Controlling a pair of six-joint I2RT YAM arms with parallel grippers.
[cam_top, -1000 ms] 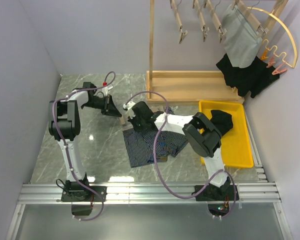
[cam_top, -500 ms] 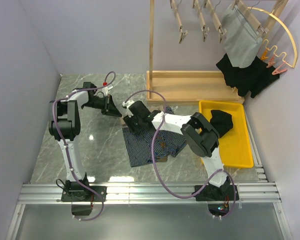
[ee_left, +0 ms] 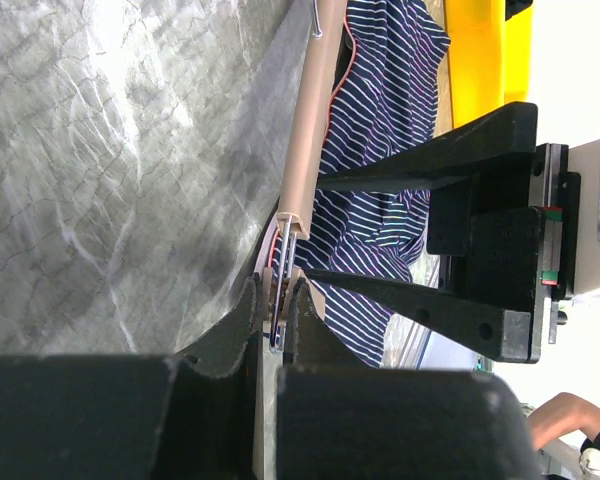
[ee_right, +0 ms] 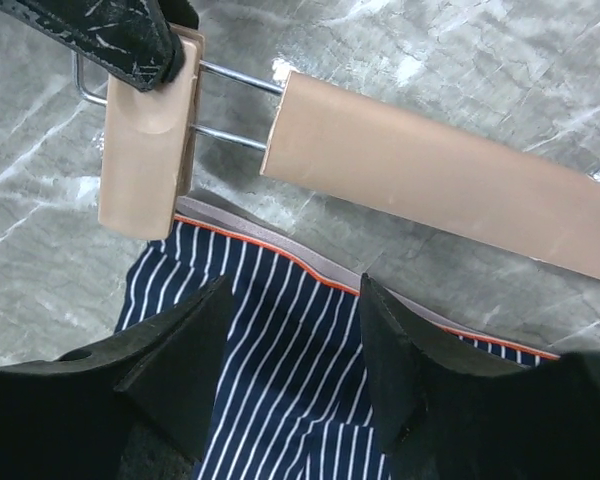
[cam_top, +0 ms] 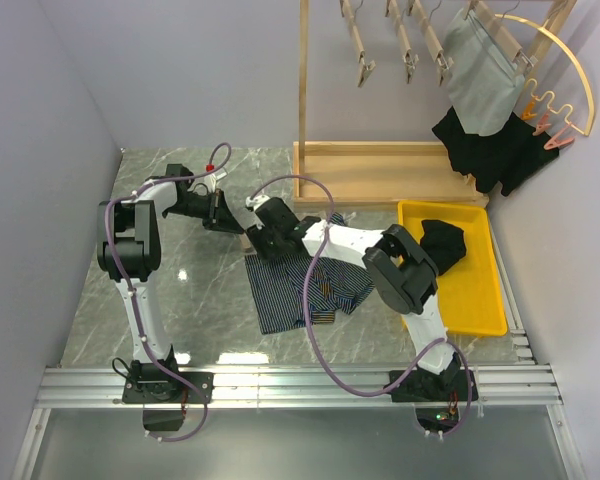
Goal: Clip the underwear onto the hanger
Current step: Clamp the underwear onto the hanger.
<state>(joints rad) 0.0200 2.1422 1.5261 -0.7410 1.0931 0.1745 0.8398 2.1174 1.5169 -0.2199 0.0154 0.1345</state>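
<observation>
The navy striped underwear (cam_top: 290, 290) lies spread on the marble table. In the right wrist view its grey, orange-edged waistband (ee_right: 310, 268) runs just below the wooden hanger (ee_right: 430, 185), and the waistband's corner reaches the lower end of the hanger's clip (ee_right: 145, 140). My left gripper (ee_left: 277, 305) is shut on that clip, pinching its end. My right gripper (ee_right: 290, 330) hovers open over the striped fabric with nothing between its fingers. From the left wrist, the hanger bar (ee_left: 310, 120) stretches away beside the underwear (ee_left: 380, 130).
A yellow tray (cam_top: 480, 300) at the right holds a black garment (cam_top: 442, 240). Behind stands a wooden rack (cam_top: 380, 170) with more clip hangers, a grey garment (cam_top: 477, 70) and black garments (cam_top: 490, 150) hanging at its right.
My right gripper has opened and let go of the underwear, shifting slightly toward the far left. The left gripper stays shut on the clip.
</observation>
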